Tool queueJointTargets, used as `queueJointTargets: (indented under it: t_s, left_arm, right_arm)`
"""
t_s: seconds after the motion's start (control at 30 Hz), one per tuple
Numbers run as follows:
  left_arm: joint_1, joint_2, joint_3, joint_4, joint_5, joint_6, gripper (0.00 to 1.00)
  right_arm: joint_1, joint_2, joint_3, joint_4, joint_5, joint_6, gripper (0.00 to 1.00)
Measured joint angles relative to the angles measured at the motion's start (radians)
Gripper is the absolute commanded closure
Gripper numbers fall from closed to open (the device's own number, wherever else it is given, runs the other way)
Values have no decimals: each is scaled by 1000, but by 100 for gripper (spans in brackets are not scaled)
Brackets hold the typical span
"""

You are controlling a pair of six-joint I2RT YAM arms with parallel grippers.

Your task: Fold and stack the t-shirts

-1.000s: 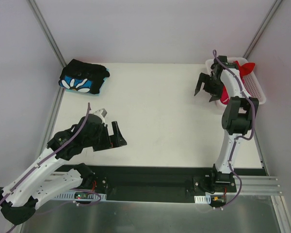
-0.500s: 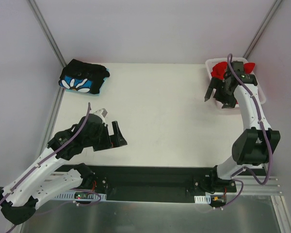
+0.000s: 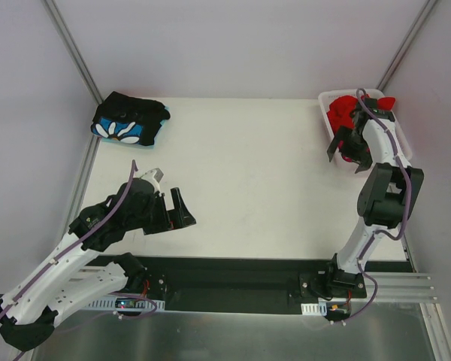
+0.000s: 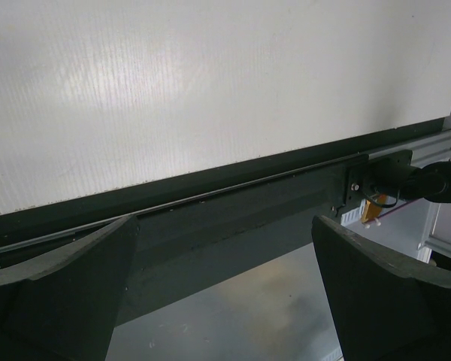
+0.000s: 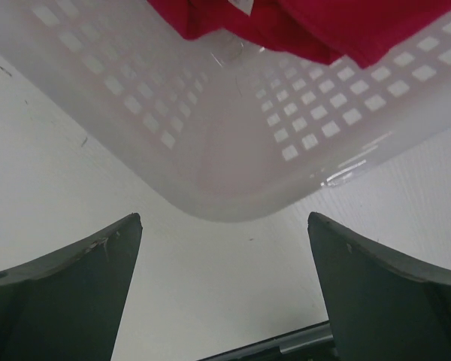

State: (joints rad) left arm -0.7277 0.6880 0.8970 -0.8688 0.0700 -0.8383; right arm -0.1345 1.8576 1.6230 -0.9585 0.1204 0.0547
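Right gripper (image 3: 346, 154): the jaws are standing spread wide, pinching nothing. It is hovering at the near-left corner of the basket (image 3: 401, 141), apart from it. In the wrist view that rounded corner is sitting ahead of and between the two fingers (image 5: 60, 301), and a strip of white table (image 3: 248, 173) is showing between the fingertips and the lattice wall.

Red shirt (image 5: 286, 22): it is lying bunched inside the basket, back from that corner. One fold is sticking up at the far-right rim.

The basket is sitting in the far-right corner of the table, its long side running close along the right edge. To its left, a broad stretch of white table is running across to the other arm.

Left gripper (image 3: 177, 214): the jaws are also standing spread wide, holding nothing. It is hovering over the near-left part of the table. Its wrist view is looking along the near edge, where the white surface is meeting the black rail (image 4: 248, 203).

Black shirt (image 3: 129, 120): it is lying folded in the far-left corner, flower print facing up, right at the left edge. It is well apart from the left gripper, with open table between them.
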Motion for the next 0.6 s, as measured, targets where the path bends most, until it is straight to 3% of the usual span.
queueJointTargets:
  t_s: [0.37, 0.6]
  left_arm:
    - [0, 1, 0, -1, 0, 0, 1]
    - [0, 7, 0, -3, 0, 0, 1]
  right_arm:
    - [-3, 230, 318, -64, -53, 47, 4]
    - [-3, 296, 453, -127, -127, 61, 4]
